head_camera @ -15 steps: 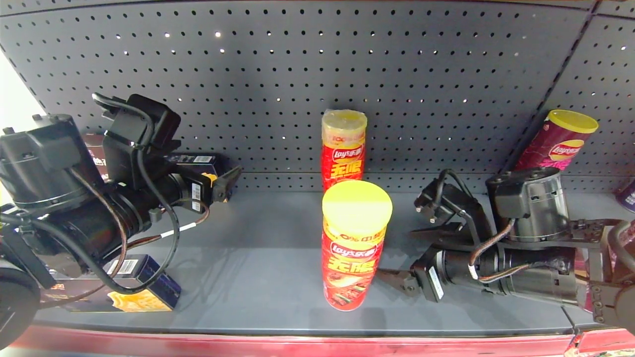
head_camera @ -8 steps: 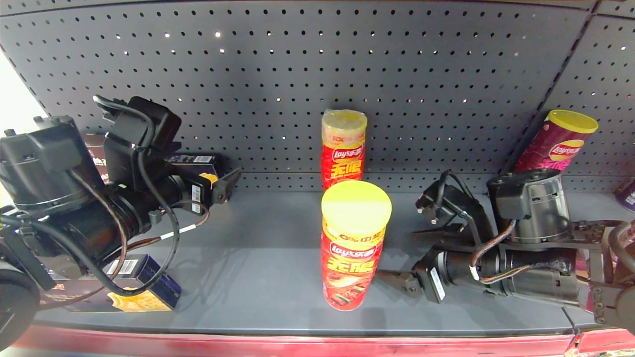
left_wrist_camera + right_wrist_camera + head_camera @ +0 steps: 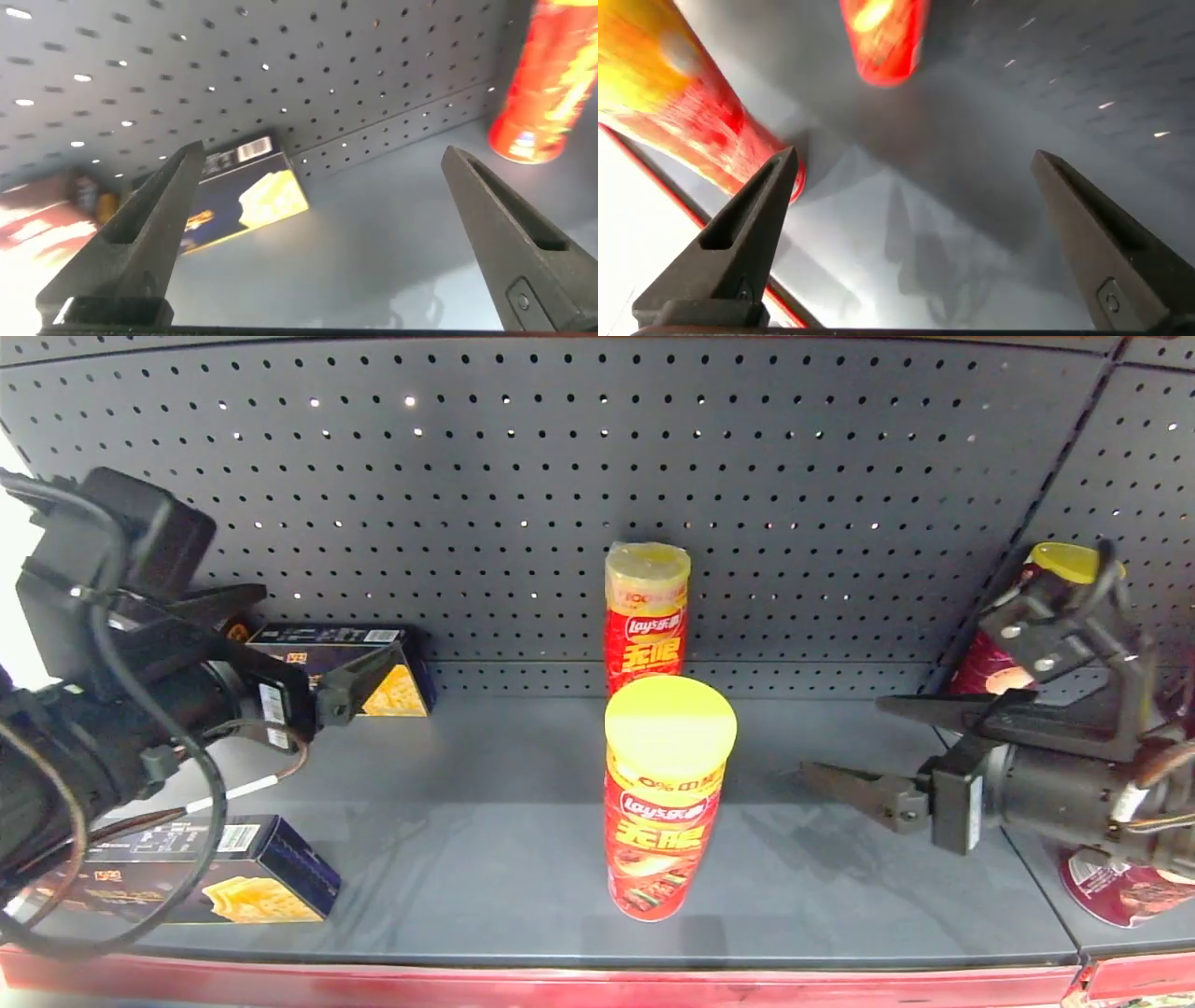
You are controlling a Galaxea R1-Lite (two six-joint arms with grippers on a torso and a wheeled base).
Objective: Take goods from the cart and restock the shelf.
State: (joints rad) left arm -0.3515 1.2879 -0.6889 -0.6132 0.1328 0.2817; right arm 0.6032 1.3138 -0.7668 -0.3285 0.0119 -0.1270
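Both arms drawn back and outward from the front red canister (image 3: 665, 803), left gripper (image 3: 322, 159) and right gripper (image 3: 915, 161) jaws held wide apart, second red canister (image 3: 646, 616) stood directly behind it on the shelf (image 3: 467, 821), labels lettered in yellow, dark boxes (image 3: 359, 658) set to its left.

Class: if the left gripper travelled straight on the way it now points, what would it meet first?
Most likely the dark snack box at the back of the shelf: it lies ahead of the open left gripper, framed between its fingers, the pegboard wall just behind. Depth is uncertain.
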